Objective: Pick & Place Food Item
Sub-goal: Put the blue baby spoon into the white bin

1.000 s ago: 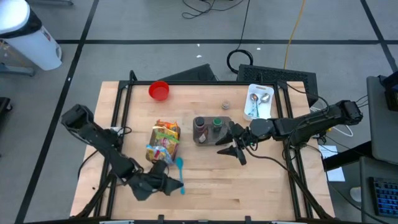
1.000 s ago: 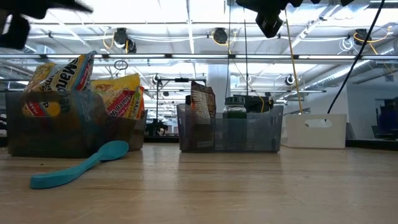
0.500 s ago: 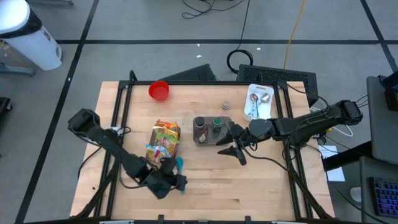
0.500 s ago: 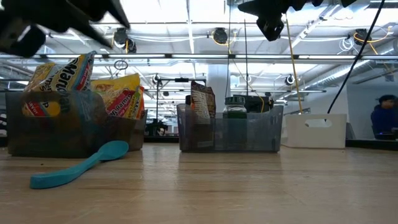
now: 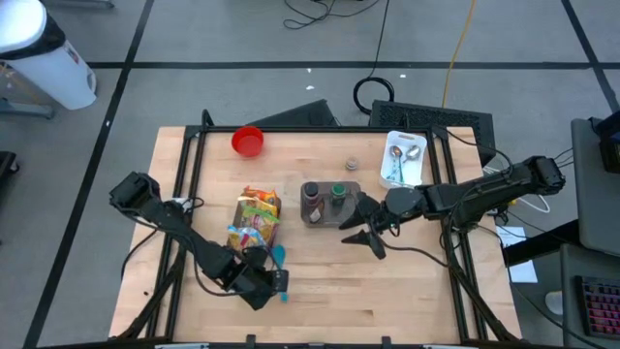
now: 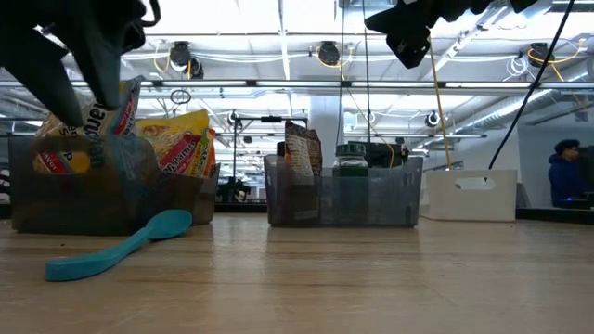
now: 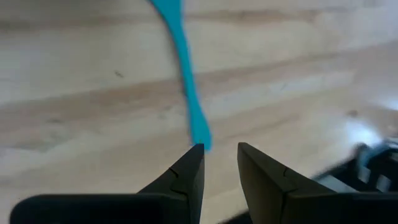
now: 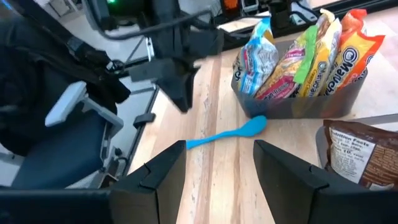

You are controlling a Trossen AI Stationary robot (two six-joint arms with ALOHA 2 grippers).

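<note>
Approach step: the left claw point(image 7: 216, 163), slightly parted and empty, hovers over the blue spoon's point(image 7: 184, 68) handle near the tabletop's point(image 5: 407, 281) front edge (right claw point(image 8: 216, 163) waits released); next, probably descend.

Bright noodle packets point(image 5: 256, 219) stand upright, packed in a dark bin point(image 6: 56, 206) left of the table's middle. A brown pouch point(image 6: 301, 147) stands in the neighbouring bin point(image 5: 330, 219).
</note>
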